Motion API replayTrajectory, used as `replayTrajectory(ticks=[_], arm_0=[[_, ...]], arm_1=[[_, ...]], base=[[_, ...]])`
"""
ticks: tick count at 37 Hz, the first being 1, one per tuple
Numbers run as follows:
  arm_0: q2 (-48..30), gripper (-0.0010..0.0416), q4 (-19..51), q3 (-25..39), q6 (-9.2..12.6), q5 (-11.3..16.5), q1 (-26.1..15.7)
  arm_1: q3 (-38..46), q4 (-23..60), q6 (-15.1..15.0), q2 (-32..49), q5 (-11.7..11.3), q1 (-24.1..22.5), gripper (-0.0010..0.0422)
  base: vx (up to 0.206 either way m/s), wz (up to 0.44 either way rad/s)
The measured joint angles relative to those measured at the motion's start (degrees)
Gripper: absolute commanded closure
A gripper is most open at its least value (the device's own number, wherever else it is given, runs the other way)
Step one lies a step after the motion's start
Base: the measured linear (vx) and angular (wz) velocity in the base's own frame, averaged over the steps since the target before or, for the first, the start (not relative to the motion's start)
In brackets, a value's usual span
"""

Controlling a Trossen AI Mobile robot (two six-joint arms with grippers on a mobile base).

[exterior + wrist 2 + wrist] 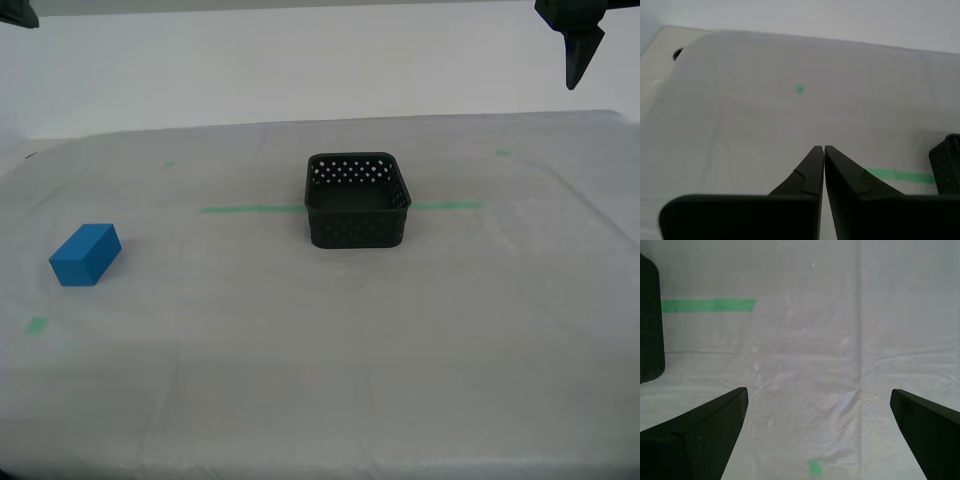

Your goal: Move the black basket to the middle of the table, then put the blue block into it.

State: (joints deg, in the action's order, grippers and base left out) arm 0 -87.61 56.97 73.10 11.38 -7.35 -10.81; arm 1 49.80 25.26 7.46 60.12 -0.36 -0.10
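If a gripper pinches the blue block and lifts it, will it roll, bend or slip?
The blue block probably will not roll: it lies on a flat face on the table. It looks solid, so it likely stays stiff. Its faces look smooth, so it might slip in a weak pinch.

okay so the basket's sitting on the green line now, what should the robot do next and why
Probably take a claw to the blue block. The black basket already sits mid-table on the tape line, empty, and the block lies apart toward the exterior view's left, with nothing gripping it.
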Motion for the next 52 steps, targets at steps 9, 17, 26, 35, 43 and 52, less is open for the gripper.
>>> replayTrajectory(ticks=[9,17,26,35,43,52], arm_0=[[0.0,0.0007,0.0,0.0,0.0,0.0,0.0],[0.0,0.0007,0.0,0.0,0.0,0.0,0.0],[0.0,0.0007,0.0,0.0,0.0,0.0,0.0],[0.0,0.0007,0.0,0.0,0.0,0.0,0.0],[0.0,0.0007,0.0,0.0,0.0,0.0,0.0],[0.0,0.0007,0.0,0.0,0.0,0.0,0.0]], arm_1=[[0.0,5.9,0.2,0.0,0.0,0.0,0.0412],[0.0,10.4,0.3,0.4,0.1,0.0,0.0412],[0.5,16.2,1.0,4.5,2.7,0.0,0.0412],[3.3,21.5,-1.2,11.2,2.4,0.0,0.0412],[5.9,26.3,-2.1,16.5,2.4,0.0,0.0412],[7.4,29.5,-3.1,20.7,2.4,0.0,0.0412]], base=[[0.000,0.000],[0.000,0.000],[0.000,0.000],[0.000,0.000],[0.000,0.000],[0.000,0.000]])
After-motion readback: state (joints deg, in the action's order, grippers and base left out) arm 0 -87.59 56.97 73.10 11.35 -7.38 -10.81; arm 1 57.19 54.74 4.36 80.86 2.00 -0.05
